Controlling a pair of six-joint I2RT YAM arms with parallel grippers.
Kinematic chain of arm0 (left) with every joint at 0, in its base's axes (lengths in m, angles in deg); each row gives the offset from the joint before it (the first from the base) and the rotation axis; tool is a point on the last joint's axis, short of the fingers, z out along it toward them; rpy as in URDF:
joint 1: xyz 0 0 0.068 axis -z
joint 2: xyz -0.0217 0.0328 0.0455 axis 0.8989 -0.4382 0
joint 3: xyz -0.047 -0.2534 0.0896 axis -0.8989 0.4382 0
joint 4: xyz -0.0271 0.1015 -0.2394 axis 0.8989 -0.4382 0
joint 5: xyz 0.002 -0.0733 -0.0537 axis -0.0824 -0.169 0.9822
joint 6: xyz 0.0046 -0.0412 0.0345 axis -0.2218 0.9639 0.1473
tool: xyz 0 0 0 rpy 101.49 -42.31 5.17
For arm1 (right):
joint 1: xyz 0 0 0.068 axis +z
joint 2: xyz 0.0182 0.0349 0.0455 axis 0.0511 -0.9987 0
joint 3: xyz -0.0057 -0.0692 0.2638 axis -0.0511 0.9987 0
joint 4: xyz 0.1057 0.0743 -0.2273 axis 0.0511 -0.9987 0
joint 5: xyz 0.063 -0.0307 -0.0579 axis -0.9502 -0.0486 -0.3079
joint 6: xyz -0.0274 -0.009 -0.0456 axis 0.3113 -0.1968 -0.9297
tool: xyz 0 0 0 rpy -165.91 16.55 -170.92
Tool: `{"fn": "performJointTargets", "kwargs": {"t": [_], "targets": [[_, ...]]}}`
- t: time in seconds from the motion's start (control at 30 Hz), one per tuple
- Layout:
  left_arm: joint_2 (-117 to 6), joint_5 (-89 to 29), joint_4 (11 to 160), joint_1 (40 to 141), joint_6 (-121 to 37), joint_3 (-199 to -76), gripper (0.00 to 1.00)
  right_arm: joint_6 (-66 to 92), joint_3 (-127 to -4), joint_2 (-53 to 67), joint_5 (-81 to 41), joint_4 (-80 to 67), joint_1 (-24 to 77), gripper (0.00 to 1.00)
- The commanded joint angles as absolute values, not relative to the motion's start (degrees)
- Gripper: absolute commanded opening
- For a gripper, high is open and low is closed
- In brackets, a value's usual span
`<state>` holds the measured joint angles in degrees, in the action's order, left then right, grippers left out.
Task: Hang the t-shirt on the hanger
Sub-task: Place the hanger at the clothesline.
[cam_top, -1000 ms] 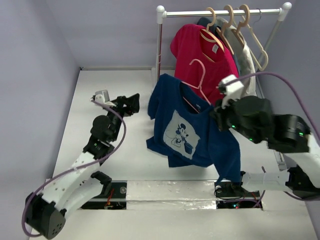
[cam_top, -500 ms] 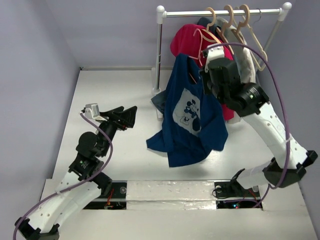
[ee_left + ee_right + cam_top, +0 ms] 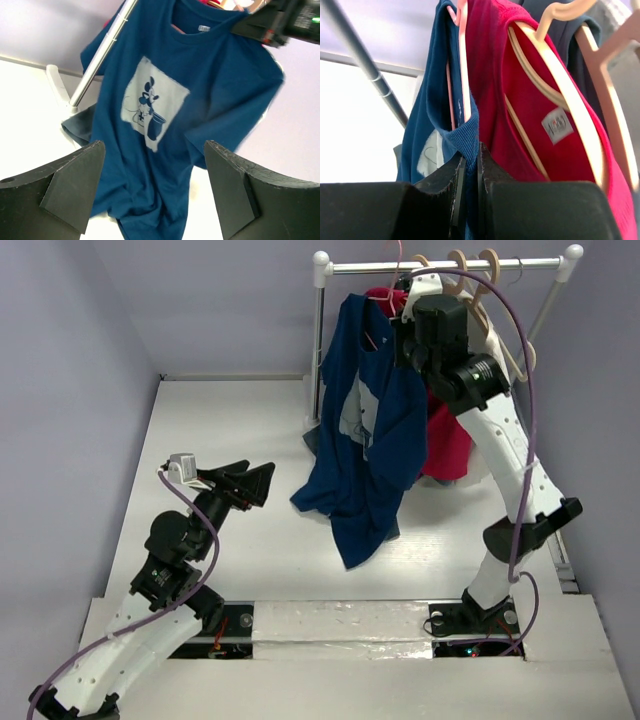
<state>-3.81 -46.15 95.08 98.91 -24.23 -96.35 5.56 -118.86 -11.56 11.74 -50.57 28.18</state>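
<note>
Collar edge of t-shirt [image 3: 378, 430] clamped in right claw [image 3: 470, 156], hanger [image 3: 463, 60] seemingly inside neck, left claw [image 3: 258, 472] apart, far from hem.

Top cam: fixed high behind both arm bases, tilted down and forward. It takes in the whole tabletop [image 3: 230, 410] out to the rack [image 3: 440, 264]. Widest view.
Left wrist cam: behind the left pincer [image 3: 154, 150], looking out between its spread fingers, slightly down at the t-shirt [image 3: 220, 85] print, well apart.
Right wrist cam: behind the right pincer [image 3: 470, 160], very close; hanger [image 3: 462, 55] just above the tips, red t-shirt [image 3: 490, 100] right of them.
All three views share the t-shirt.
</note>
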Motion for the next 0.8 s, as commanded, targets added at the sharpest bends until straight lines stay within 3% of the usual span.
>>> {"fn": "performJointTargets", "kwargs": {"t": [0.0,0.23,0.43,0.47,0.53,0.57,0.63,0.7,0.73,0.77], "targets": [[-3.00,-44.42,96.40,99.17,-23.85,-97.30,0.77,4.63,-123.22,-14.03,8.39,-43.96,26.52,0.00],[-3.26,-44.15,97.20,99.17,-24.28,-96.50,0.76,5.76,-122.00,-15.54,4.61,-39.75,25.99,0.00],[-2.74,-45.56,95.79,99.17,-24.46,-96.86,0.76,8.21,-109.27,-11.42,3.64,-34.92,25.99,0.00],[-2.83,-45.56,95.70,99.17,-24.29,-97.03,0.77,8.58,-107.34,-10.37,3.21,-34.21,25.99,0.17],[-2.91,-45.91,95.09,99.17,-24.11,-97.47,0.77,9.63,-101.73,-7.03,2.50,-32.02,25.99,0.33],[-2.83,-46.26,94.47,99.17,-23.94,-97.91,0.79,10.25,-98.30,-4.49,2.59,-30.53,25.99,0.47],[-2.74,-46.44,93.60,99.17,-23.76,-98.52,0.79,10.69,-94.61,-1.67,2.85,-28.85,25.99,0.60],[-2.56,-46.97,92.98,99.17,-23.41,-99.40,0.81,11.22,-90.99,1.23,3.29,-26.14,25.99,0.89],[-2.48,-47.06,92.54,99.17,-23.41,-99.75,0.81,12.09,-87.84,4.29,3.38,-25.34,25.99,0.99],[-2.56,-47.23,92.19,99.17,-23.49,-100.10,0.83,12.53,-86.33,5.89,3.38,-24.72,25.99,1.00]]}}
